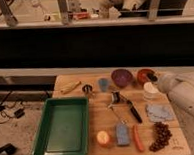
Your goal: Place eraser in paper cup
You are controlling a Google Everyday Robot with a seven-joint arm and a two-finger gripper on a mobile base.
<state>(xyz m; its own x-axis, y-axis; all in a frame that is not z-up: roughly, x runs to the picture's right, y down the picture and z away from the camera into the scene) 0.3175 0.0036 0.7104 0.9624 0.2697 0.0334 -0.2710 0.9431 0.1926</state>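
At the right rear of the desk [101,117], we see the white paper cup [150,90] standing just in front of the orange bowl [144,74]. The gripper [153,79] hangs just above the cup; how its jaws stand we cannot tell. Near the front edge lies a bluish block [122,135], perhaps the eraser.

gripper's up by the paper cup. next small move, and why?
Probably nudge the gripper slightly toward the camera, to centre it over the paper cup. It hangs at the cup's far rim, overlapping the orange bowl behind it, so a release there might miss the cup. Whether it carries anything cannot be seen.
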